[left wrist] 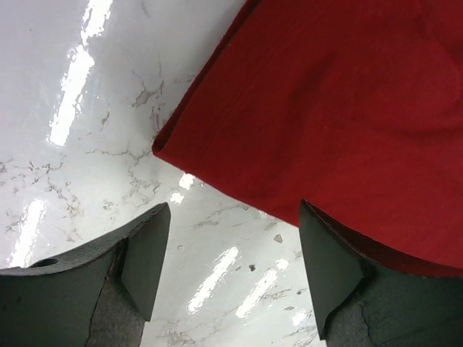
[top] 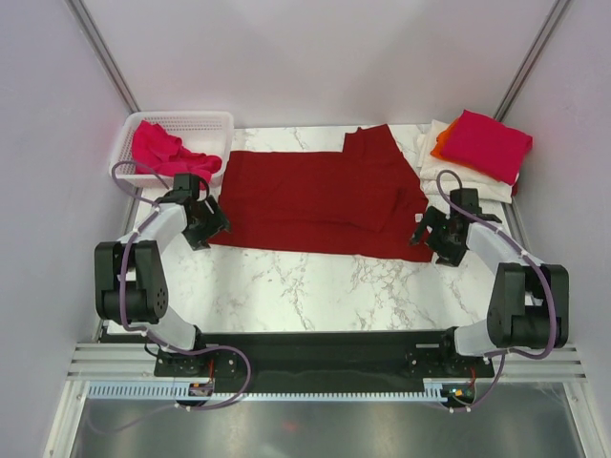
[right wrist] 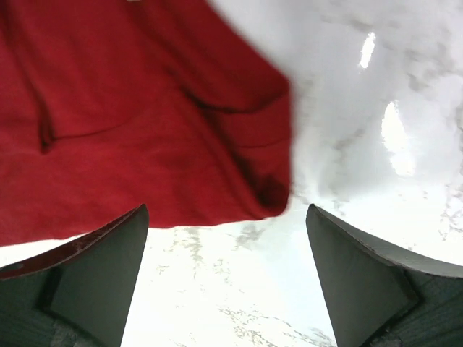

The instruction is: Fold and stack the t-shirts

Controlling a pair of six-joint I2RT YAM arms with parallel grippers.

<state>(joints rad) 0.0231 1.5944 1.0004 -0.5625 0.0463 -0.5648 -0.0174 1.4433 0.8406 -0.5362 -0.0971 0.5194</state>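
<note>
Dark red shirt (top: 315,196) flat mid-frame on tabletop (top: 315,286): soft, light, floppy. Left hand (left wrist: 231,267), right hand (right wrist: 228,275) both spread apart, empty; pinch lower corners, likely.

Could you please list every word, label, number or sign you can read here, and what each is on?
None: no text can be read in any view.
The dark red t-shirt, the pink t-shirt in the basket and the folded stack are plain, with no print showing, only a small white tag on the dark red t-shirt.
The table and basket bear no label.
Small fittings at the arm bases are too small to tell.
</note>
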